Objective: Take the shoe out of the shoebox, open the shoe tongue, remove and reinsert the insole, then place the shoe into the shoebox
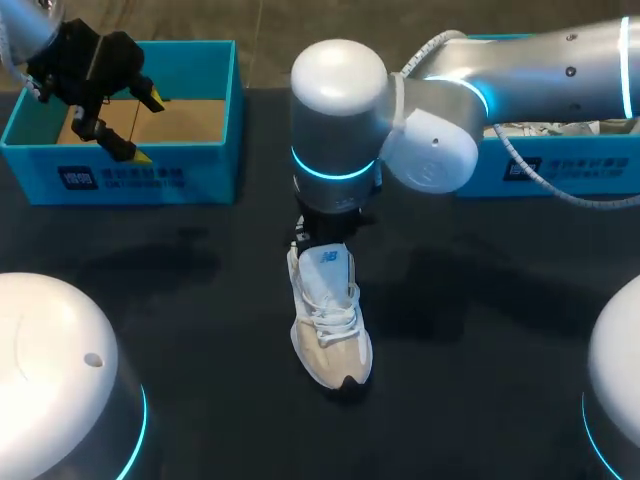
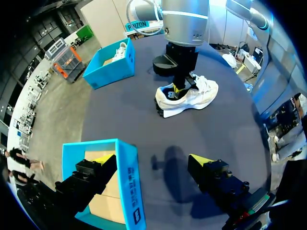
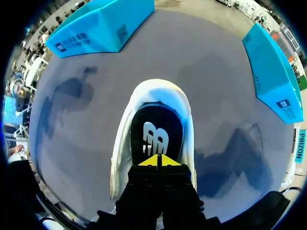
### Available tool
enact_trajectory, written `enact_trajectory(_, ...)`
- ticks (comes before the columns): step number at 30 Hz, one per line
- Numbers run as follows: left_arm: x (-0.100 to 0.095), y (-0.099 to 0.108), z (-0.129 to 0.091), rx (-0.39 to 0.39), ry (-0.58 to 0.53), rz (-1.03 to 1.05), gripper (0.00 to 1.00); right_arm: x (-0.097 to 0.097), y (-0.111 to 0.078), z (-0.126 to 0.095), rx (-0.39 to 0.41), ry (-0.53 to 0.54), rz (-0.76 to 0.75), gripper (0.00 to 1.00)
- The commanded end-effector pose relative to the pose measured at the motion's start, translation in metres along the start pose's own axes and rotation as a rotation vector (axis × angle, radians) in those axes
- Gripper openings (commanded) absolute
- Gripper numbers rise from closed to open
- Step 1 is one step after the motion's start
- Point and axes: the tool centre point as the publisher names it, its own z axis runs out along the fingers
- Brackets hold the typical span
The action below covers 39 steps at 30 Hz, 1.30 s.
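Centrally on the worktop (image 1: 200,330) the shoe (image 1: 330,320) is lying toe toward the robot, its heel sitting under the nearer right pincer (image 3: 159,160), tips pressing together over the insole (image 3: 156,129), while the left pincer (image 1: 147,128) is hanging spread over the shoebox (image 1: 120,180).

matt dark table (image 1: 200,400), cardboard shoebox (image 1: 205,172), fabric shoe (image 1: 332,335)

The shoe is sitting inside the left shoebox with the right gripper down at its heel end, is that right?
Not quite. The shoe stands on the table, outside the left shoebox, as the head view shows. The right gripper is at its heel end, as you said.
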Motion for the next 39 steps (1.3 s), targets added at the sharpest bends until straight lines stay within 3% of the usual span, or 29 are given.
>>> enact_trajectory(1, 0.001, 0.0, -0.001, -0.003, -0.001, 0.0, 1.0, 0.002, 0.0, 0.011, 0.013, 0.004, 0.003, 0.0)
enact_trajectory(10, 0.001, 0.0, -0.001, -0.003, -0.001, 0.0, 1.0, 0.002, 0.001, 0.022, 0.039, 0.022, 0.003, 0.0)
enact_trajectory(21, 0.001, 0.0, -0.001, -0.003, -0.001, 0.0, 1.0, -0.005, 0.022, -0.001, 0.001, -0.028, -0.023, 0.0)
enact_trajectory(30, 0.001, 0.0, -0.001, -0.003, -0.001, 0.0, 1.0, -0.01, 0.047, 0.022, -0.015, -0.011, -0.045, 0.0)
enact_trajectory(39, 0.001, 0.0, -0.001, -0.003, -0.001, 0.0, 1.0, -0.005, 0.044, 0.035, 0.011, 0.006, -0.052, 0.0)
